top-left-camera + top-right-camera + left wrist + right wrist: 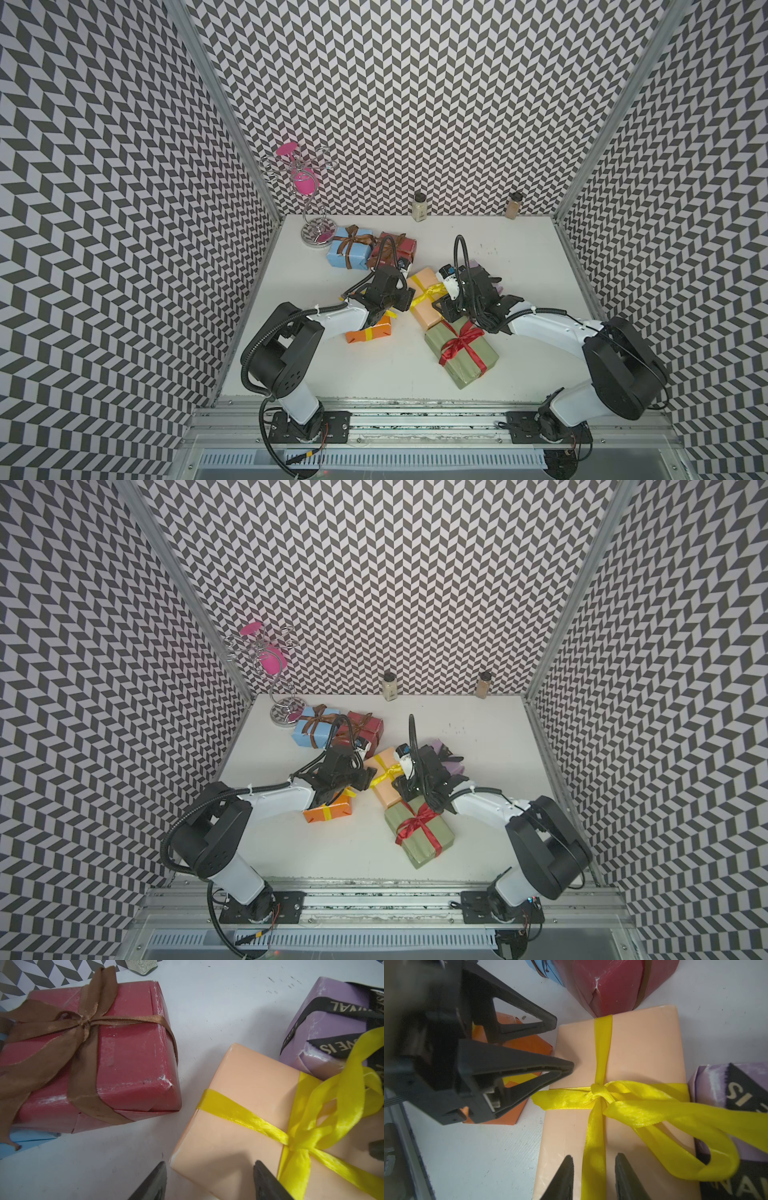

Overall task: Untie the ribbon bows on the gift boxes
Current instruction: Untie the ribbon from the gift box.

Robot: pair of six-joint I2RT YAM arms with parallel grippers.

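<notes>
– Ribbon bows (415,824), where do they stand at this moment?

– All that I can see are tied. The yellow satin ribbon bow (600,1093) sits on the peach paper-wrapped box (643,1047), near the middle of the white desk (374,374). One brown satin bow (353,237) is on the light blue box (347,255) at the back left, and the second brown bow (85,1022) is on the dark red box (128,1043) just beside it. The red bow (459,345) is on the olive green box (459,372), the one nearest to the arm bases.

– And the other two?

– The lilac box (336,1022) with the black lettered ribbon (342,1006) lies just beside the peach box, mostly under my right arm (540,328) in both top views. The orange box (381,331) has a yellow ribbon (367,335); its bow I cannot see well, because my left arm (332,320) covers it.

– And the hands?

– My left hand (209,1169) is open and holds nothing; one fingertip is over the edge of the peach box. My right hand (595,1157) is above the same box, jaws a little apart, one on each side of the yellow band, not pinching it as far as I can tell.
</notes>
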